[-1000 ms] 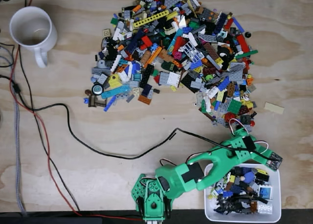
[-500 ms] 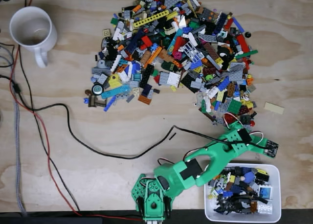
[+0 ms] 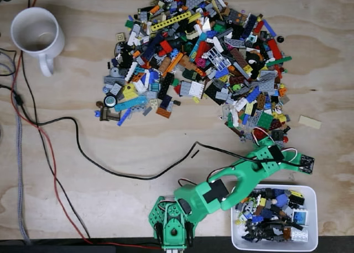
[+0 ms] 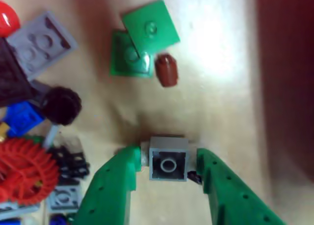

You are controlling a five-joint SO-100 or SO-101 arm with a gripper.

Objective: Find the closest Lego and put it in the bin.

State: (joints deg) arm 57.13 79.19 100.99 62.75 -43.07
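In the fixed view the green arm's gripper (image 3: 306,163) hovers just beyond the bin (image 3: 314,220) near the desk's lower right corner, and in the wrist view its fingers (image 4: 115,178) grip a small grey Lego brick (image 4: 168,158), so keep squeezing while lifting.

You'll find nothing legible here: no text, labels, brands, numbers or signs can be read on any piece or surface.
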